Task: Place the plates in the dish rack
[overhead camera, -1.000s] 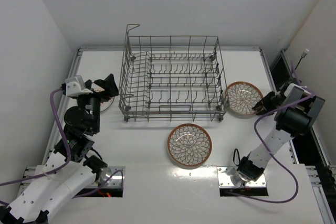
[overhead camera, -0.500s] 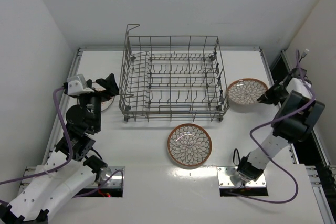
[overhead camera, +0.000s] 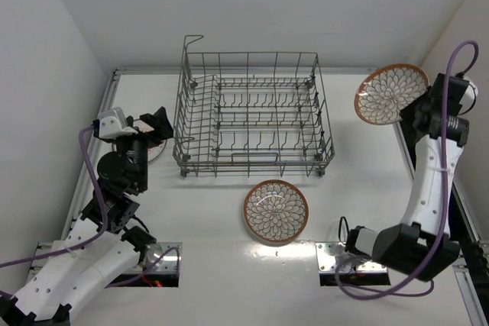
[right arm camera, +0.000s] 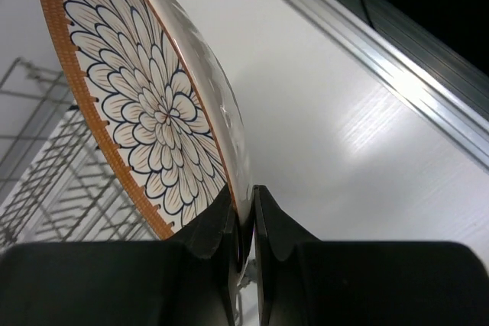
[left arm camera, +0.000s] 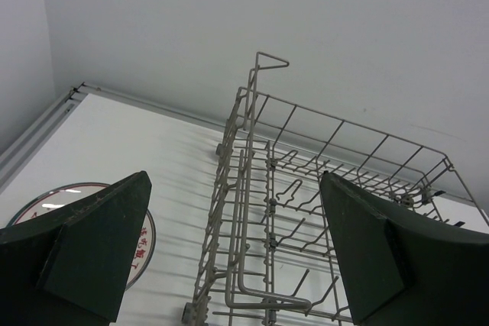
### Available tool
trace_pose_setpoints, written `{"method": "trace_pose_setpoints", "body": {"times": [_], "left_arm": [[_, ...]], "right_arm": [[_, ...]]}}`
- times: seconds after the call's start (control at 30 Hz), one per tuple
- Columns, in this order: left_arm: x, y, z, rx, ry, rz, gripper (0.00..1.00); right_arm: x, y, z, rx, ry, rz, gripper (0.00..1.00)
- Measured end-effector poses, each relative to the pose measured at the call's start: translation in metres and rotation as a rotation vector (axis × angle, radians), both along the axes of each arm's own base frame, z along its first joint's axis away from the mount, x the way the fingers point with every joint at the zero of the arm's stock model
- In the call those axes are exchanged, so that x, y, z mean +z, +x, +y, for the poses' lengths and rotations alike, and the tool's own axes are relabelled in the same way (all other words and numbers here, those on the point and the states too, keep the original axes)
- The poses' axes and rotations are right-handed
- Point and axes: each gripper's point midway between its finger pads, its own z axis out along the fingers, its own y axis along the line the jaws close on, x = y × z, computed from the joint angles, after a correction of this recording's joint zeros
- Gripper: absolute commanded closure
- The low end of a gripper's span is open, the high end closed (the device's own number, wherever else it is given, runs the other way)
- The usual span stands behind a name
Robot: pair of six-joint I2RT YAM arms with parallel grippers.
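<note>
The grey wire dish rack (overhead camera: 252, 112) stands at the back middle of the table and holds no plates. My right gripper (overhead camera: 416, 112) is shut on the rim of a brown-rimmed petal-pattern plate (overhead camera: 391, 94), held high and on edge to the right of the rack; it also shows in the right wrist view (right arm camera: 153, 104). A second petal-pattern plate (overhead camera: 276, 211) lies flat in front of the rack. My left gripper (overhead camera: 150, 129) is open above a white plate with red marks (left arm camera: 149, 246), left of the rack (left arm camera: 321, 211).
Metal rails run along the table's left (overhead camera: 98, 139) and right (overhead camera: 409, 150) edges. White walls close in on three sides. The arm bases sit at the near edge.
My right gripper has lifted the petal plate off the table beside the rack, raised it high and tipped it on edge. The left arm has stayed still.
</note>
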Motion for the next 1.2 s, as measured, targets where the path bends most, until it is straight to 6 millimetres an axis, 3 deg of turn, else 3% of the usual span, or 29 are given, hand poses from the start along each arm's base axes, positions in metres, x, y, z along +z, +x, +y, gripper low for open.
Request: {"method": "trace_pose_setpoints", "body": {"times": [0.1, 0.2, 0.67, 0.77, 1.07, 1.2], "left_arm": [[-0.001, 0.001, 0.000, 0.001, 0.002, 0.003, 0.08], [-0.001, 0.001, 0.000, 0.002, 0.001, 0.003, 0.08], [-0.002, 0.001, 0.001, 0.008, 0.003, 0.007, 0.08], [-0.002, 0.001, 0.001, 0.008, 0.003, 0.007, 0.08], [-0.002, 0.000, 0.001, 0.007, 0.002, 0.006, 0.08], [-0.001, -0.001, 0.002, 0.007, 0.000, 0.003, 0.07]], "right_arm": [[0.015, -0.001, 0.027, 0.065, -0.014, -0.057, 1.00], [0.017, 0.001, 0.050, 0.128, -0.030, -0.058, 1.00], [-0.009, 0.046, 0.149, 0.376, -0.306, 0.176, 1.00], [-0.012, 0.055, 0.161, 0.378, -0.367, 0.212, 1.00], [-0.012, 0.063, 0.164, 0.317, -0.538, 0.310, 1.00], [-0.017, 0.070, 0.179, 0.327, -0.591, 0.326, 1.00]]}}
